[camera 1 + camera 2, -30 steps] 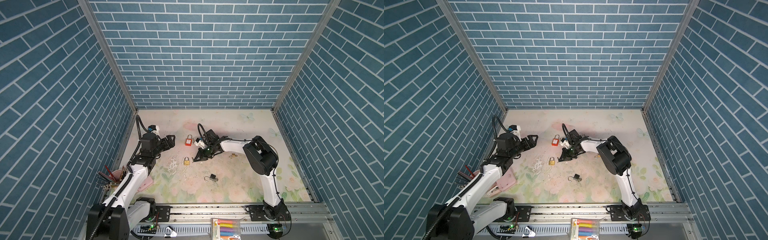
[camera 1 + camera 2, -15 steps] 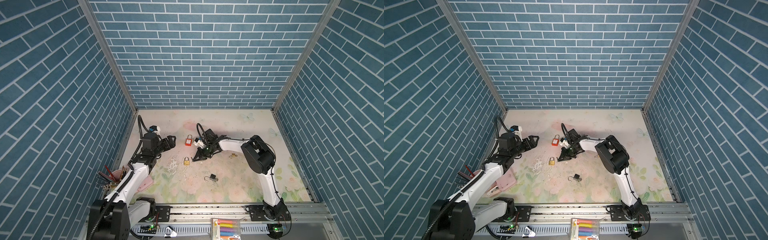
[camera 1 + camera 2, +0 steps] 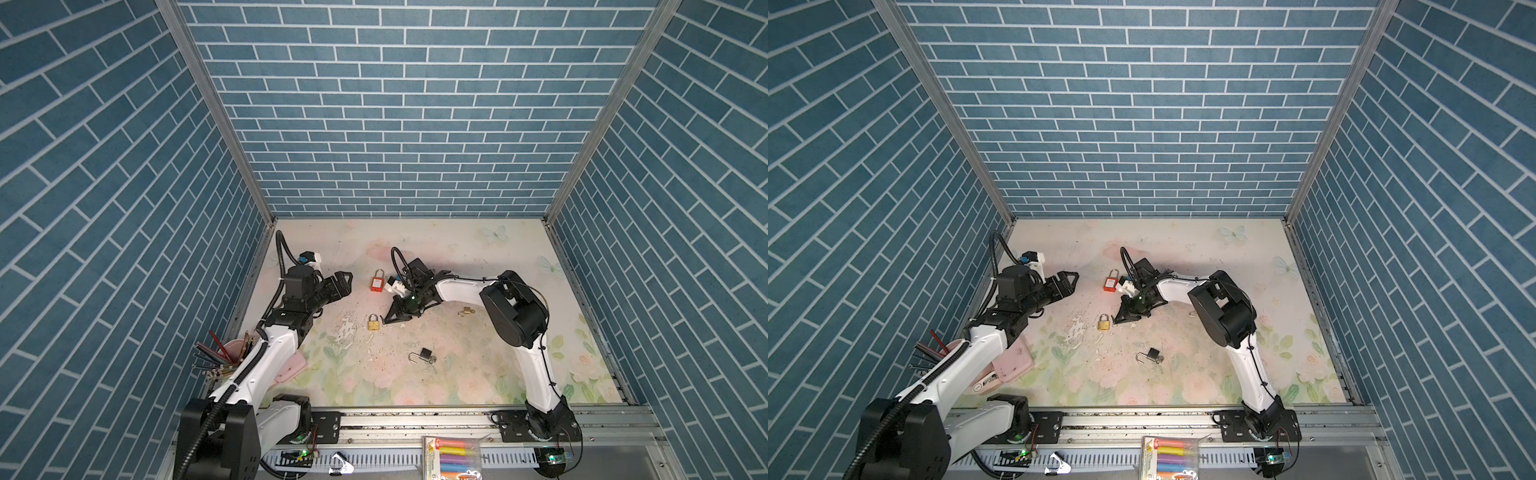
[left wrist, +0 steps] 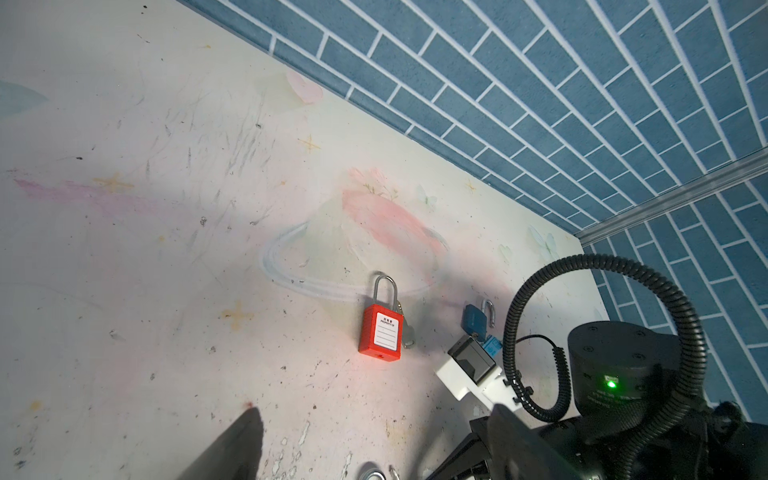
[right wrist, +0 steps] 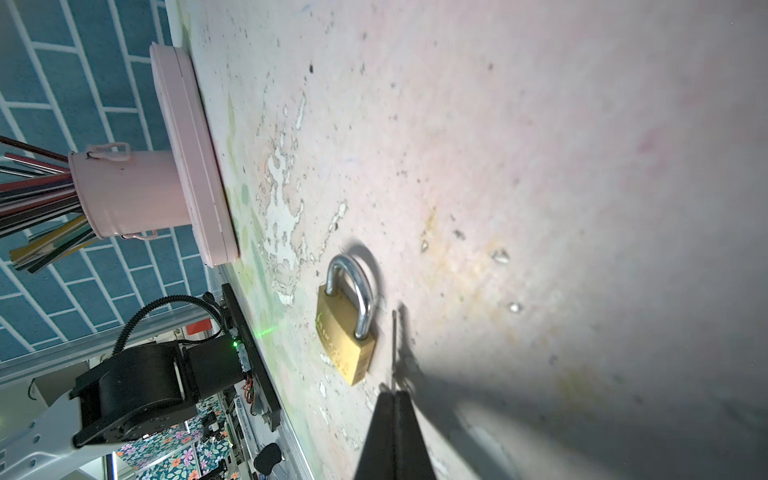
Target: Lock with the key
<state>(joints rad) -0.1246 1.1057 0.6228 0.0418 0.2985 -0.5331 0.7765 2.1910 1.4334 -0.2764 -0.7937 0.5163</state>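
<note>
At the bench's [image 3: 457,374] front left corner lies a flat pink tin [image 5: 195,145], and just beside it stands a pink cup [image 5: 124,191] crammed with coloured pencils [image 5: 37,199]. Near the left edge the left gripper [image 3: 347,284] hangs with jaws wide and empty. Toward the middle the right gripper [image 5: 394,392] is pinched tight on a thin key [image 5: 393,340], just beside the brass padlock [image 5: 345,332], which lies flat on the bench.

Brass padlock [image 5: 345,336] is brushed, dull metal; its shackle [image 5: 365,307] polished steel; key [image 5: 393,345] thin metal; red padlock [image 4: 380,334] glossy plastic; table [image 5: 561,145] matt, scuffed, flaking.
</note>
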